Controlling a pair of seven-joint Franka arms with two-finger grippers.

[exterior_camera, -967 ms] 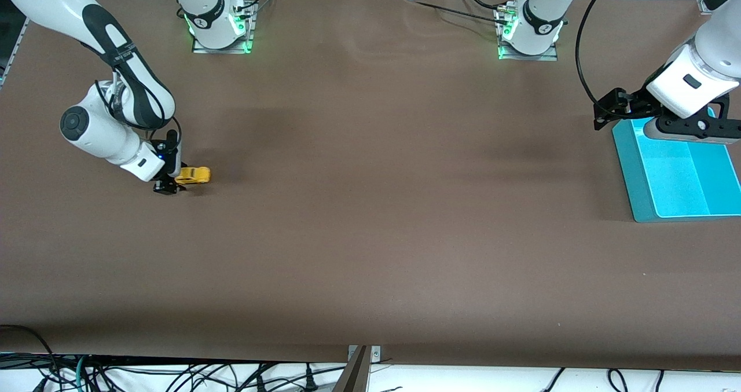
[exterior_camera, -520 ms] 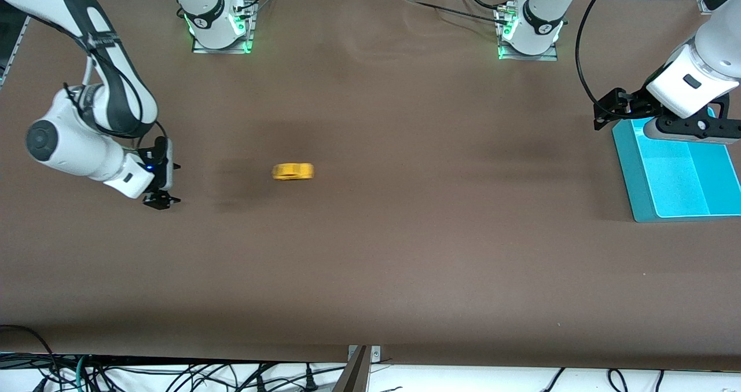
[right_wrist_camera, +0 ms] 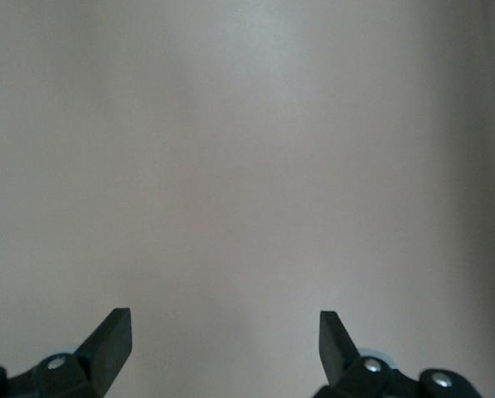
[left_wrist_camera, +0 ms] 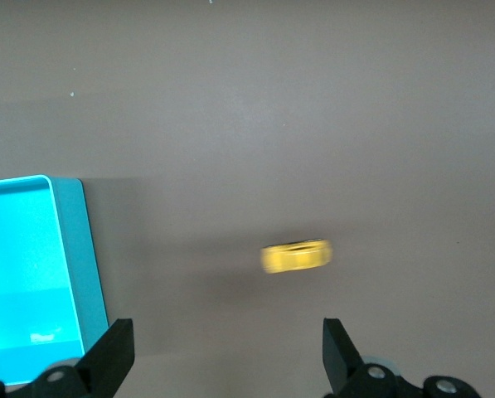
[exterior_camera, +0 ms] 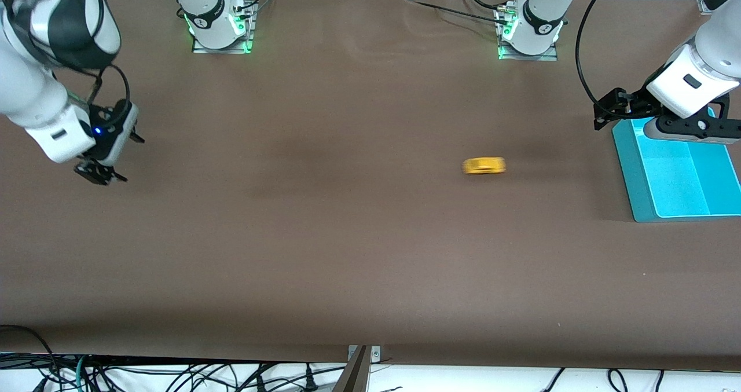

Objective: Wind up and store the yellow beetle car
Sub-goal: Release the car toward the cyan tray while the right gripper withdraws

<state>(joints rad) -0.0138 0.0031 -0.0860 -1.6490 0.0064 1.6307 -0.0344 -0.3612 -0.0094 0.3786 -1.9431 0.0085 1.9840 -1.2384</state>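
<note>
showing only bare table (right_wrist_camera: 247, 149) between spread jaws, right wrist view; yellow beetle car (left_wrist_camera: 296, 256) between left's spread jaws, teal tray off to the left.

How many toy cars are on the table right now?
1. The yellow beetle car is alone on the bare table, toward the left arm's end, beside the teal tray. Nothing appears hidden.

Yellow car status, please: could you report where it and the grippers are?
Left gripper open, waiting over the bin rim. Right gripper open, over bare table at its own end. Car loose on the table, near the bin. Nothing between them.
</note>
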